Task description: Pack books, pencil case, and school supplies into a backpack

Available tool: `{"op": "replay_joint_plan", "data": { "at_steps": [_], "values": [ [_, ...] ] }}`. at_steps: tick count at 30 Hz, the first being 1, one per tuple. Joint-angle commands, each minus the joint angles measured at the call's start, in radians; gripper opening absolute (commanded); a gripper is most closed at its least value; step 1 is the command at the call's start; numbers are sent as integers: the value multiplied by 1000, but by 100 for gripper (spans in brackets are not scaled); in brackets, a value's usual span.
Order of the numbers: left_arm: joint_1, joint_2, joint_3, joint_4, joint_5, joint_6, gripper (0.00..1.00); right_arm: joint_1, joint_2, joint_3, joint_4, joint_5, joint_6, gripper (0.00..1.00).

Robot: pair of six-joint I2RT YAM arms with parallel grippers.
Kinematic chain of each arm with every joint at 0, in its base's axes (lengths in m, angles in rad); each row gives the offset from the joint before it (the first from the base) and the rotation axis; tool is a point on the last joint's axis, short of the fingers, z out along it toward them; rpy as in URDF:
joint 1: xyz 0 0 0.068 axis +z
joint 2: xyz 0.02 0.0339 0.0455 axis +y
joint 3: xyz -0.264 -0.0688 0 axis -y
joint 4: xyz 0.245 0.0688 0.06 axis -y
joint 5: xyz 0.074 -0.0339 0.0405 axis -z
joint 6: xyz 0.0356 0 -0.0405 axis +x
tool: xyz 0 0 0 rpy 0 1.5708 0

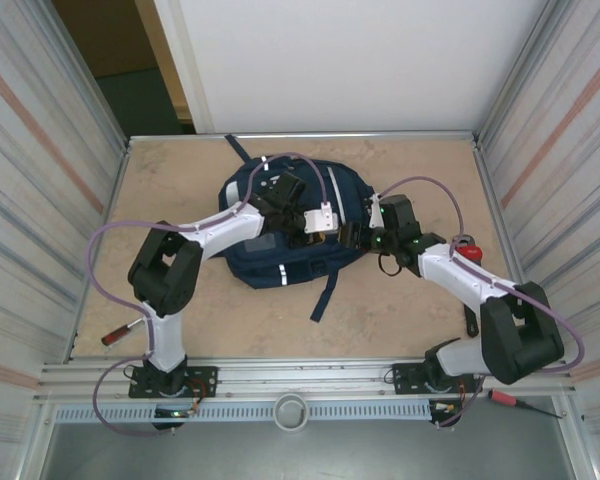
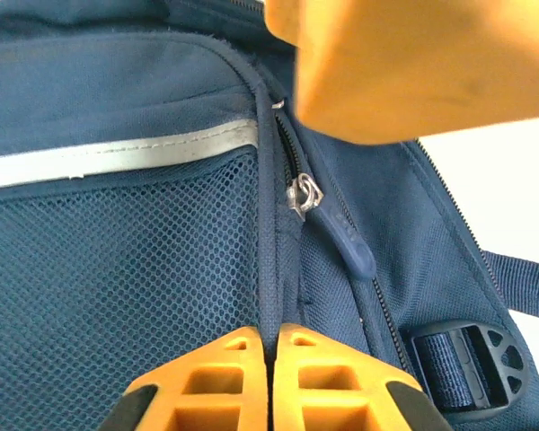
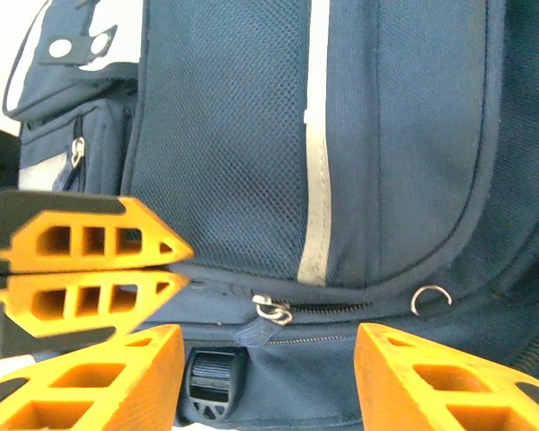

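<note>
Beige desk (image 1: 410,300), corrugated metal walls (image 1: 40,150). Backpack (image 1: 280,262) far centre. Left gripper (image 2: 269,355) clenched on its seam; right gripper (image 3: 269,346) released, straddling zipper.

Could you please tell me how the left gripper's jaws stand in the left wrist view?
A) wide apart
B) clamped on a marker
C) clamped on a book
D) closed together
D: the left gripper has its orange jaws meeting with no gap between them, right at a seam of the backpack.
</note>
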Motion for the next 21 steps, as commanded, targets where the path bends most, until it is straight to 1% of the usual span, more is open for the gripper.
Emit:
{"op": "replay_joint_plan", "data": {
  "at_steps": [1,2,4,8,11,13,15,17,21],
  "values": [
    [32,-44,28,-5,147,-115,0,49,-69,-50,49,77,-55,54],
    [42,-57,24,4,185,-144,0,65,-78,-64,72,96,-55,54],
    [58,-81,9,27,226,-185,0,89,-84,-92,137,118,-44,53],
    [72,-97,-8,38,260,-185,0,114,-75,-120,230,133,-43,50],
    [75,-100,-17,39,267,-173,0,95,-74,-118,236,131,-85,50],
    [76,-103,-23,40,268,-164,0,57,-78,-120,230,79,-116,51],
    [75,-104,-26,41,270,-160,0,19,-71,-119,232,-10,-151,52],
    [75,-103,-26,41,270,-161,0,6,-55,-110,226,-66,-182,53],
    [75,-101,-25,41,266,-160,0,5,-22,-106,237,-101,-214,50]
  ]
}}
